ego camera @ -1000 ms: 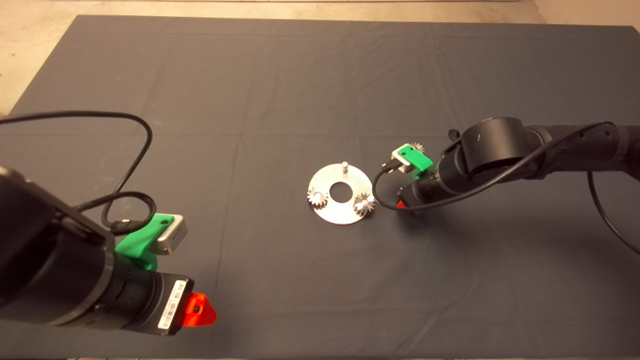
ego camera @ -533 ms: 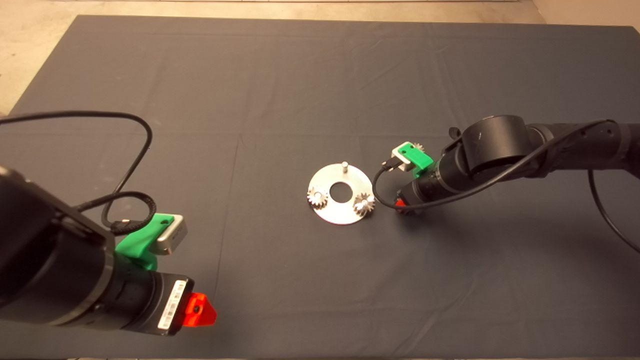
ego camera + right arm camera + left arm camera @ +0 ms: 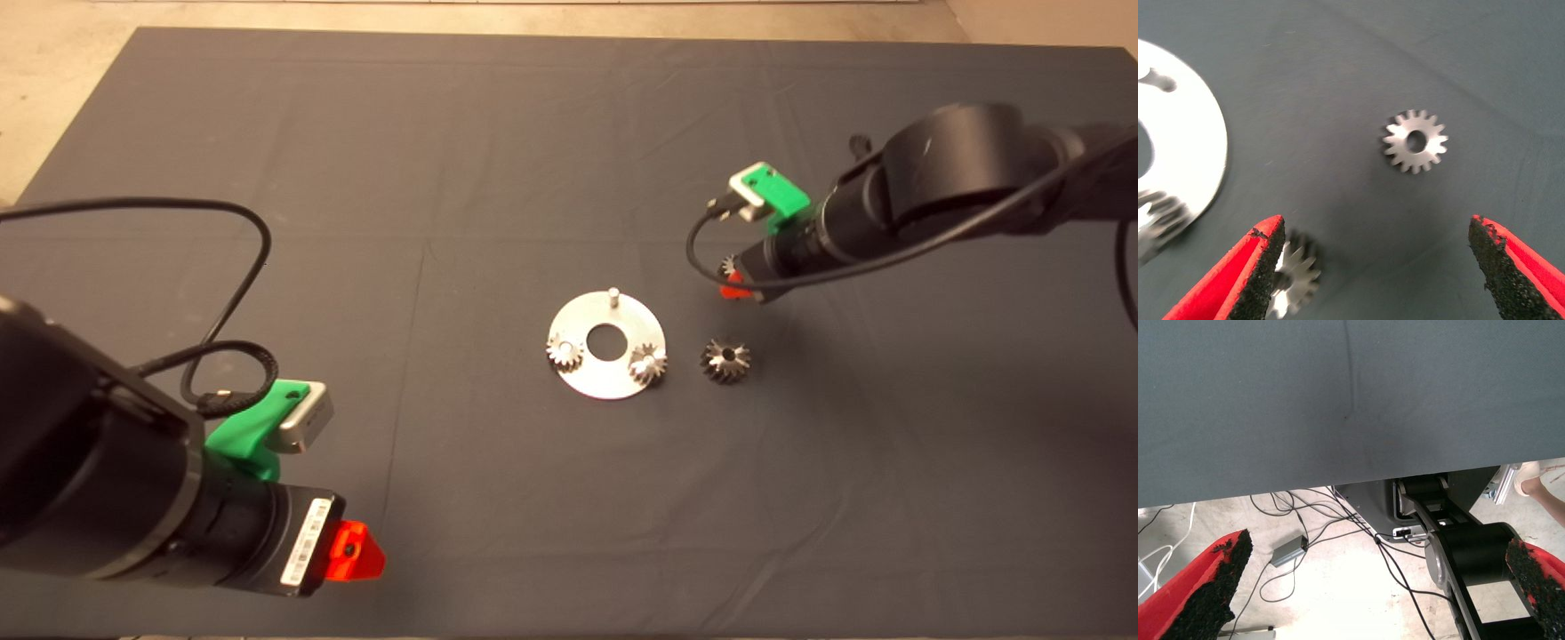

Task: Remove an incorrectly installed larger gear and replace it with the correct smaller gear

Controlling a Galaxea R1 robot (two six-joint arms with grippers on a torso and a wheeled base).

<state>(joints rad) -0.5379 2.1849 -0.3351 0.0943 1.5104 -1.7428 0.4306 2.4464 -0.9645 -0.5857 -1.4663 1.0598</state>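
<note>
The larger gear (image 3: 725, 360) lies flat on the mat just right of the round metal plate (image 3: 587, 378). In the right wrist view it shows partly behind one finger (image 3: 1298, 277). The smaller gear (image 3: 729, 264) lies on the mat farther back, mostly hidden by the right arm. It shows whole in the right wrist view (image 3: 1415, 141). My right gripper (image 3: 734, 286) (image 3: 1375, 223) hangs open and empty above the mat between the two gears. The plate's back pin (image 3: 613, 293) is bare. My left gripper (image 3: 356, 553) is parked open at the lower left.
Two small bright gears (image 3: 564, 351) (image 3: 647, 363) sit on the plate's front pins, either side of its centre hole. The plate's edge shows in the right wrist view (image 3: 1198, 153). The left wrist view shows the mat's edge (image 3: 1338, 480) and cables on the floor (image 3: 1338, 533).
My right gripper was low on the mat right of the plate, covering the larger gear. It has since risen and moved back and right, leaving that gear on the mat. The left arm has not moved.
</note>
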